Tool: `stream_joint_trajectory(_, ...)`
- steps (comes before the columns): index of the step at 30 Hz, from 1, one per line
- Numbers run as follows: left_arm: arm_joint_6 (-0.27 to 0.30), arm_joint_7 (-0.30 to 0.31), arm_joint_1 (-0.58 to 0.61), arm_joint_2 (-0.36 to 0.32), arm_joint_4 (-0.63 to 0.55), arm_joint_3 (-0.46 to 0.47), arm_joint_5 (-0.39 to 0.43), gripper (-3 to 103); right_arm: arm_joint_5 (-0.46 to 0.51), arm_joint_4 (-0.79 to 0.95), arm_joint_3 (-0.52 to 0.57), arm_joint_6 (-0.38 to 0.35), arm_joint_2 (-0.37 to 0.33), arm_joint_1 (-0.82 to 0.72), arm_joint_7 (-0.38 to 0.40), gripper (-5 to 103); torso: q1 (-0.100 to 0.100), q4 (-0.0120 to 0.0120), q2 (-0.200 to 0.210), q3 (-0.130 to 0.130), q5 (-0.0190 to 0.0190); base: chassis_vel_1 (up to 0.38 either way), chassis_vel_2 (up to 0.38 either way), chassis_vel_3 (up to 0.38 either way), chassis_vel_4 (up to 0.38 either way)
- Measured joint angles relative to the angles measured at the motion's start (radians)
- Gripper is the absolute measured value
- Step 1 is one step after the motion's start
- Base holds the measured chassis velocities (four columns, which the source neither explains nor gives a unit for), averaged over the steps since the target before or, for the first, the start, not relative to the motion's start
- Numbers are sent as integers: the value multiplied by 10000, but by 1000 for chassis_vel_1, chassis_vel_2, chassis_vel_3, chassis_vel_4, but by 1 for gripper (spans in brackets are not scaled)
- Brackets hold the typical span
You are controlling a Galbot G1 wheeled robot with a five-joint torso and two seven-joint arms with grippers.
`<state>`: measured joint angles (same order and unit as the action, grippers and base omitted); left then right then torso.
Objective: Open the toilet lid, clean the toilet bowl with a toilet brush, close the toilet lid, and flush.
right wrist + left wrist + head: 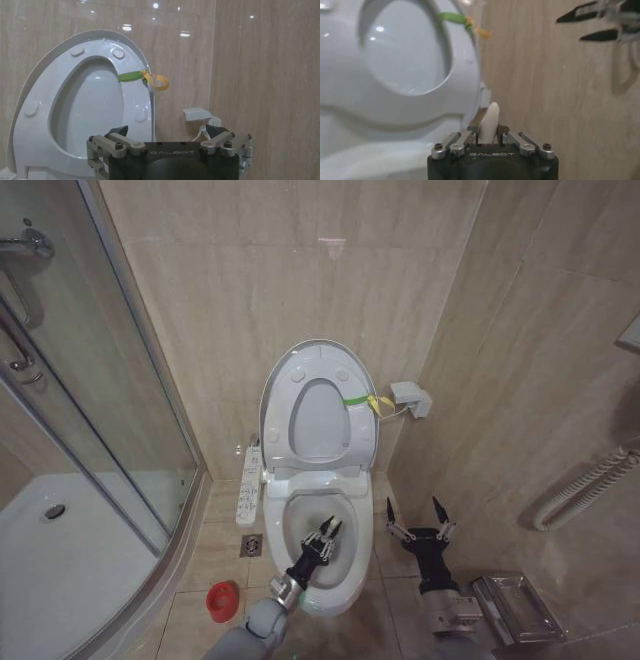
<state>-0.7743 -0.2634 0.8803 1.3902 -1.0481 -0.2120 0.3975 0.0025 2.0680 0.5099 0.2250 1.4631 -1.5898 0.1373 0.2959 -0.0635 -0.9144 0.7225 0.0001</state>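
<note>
The toilet bowl (330, 565) is set on a beige tiled floor (205, 555) in a corner of beige tiled walls (300, 270). Behind the bowl, the toilet lid (277, 385) is raised against the wall. Over the bowl, the toilet brush (489, 122) is pinched by the left gripper (330, 532). Right of the bowl, the right gripper (421, 520) is held with fingers spread. Left of the bowl, a red cup (222, 601) and a glass shower door (90, 380) are seen

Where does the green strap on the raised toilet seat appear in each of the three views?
Head view: green strap on the raised seat's right edge, above the bowl.
Left wrist view: strap near the top, on the seat rim beside the tan wall.
Right wrist view: strap mid-picture, on the seat's rim.
Shared landmark: the yellow loop tied to the strap.
</note>
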Motion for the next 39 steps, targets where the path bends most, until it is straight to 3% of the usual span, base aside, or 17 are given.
stream_joint_trajectory(10, 238, 53, -887, 577, -77, -706, -249, 23, 0, 0, 0, 0, 0, 0, 1, 100, 0, -2, 0, 0, -1, 0, 0, 0, 0)
stream_joint_trajectory(21, 540, 233, -923, 502, -643, -945, -115, 22, 0, 0, 0, 0, 0, 0, 0, 100, 0, -1, 0, -1, -1, 0, 0, 0, 0)
stream_joint_trajectory(31, 206, -64, -963, 505, 426, -652, -113, 22, 0, 0, 0, 0, 0, 0, 0, 100, 0, 1, 0, -1, -2, 0, 0, 0, 0)
stream_joint_trajectory(39, 425, 154, -1042, 524, -458, -756, 26, 22, 0, 0, 0, 0, 0, 0, 0, 100, 0, -3, 0, -2, -2, 0, 0, 0, 0)
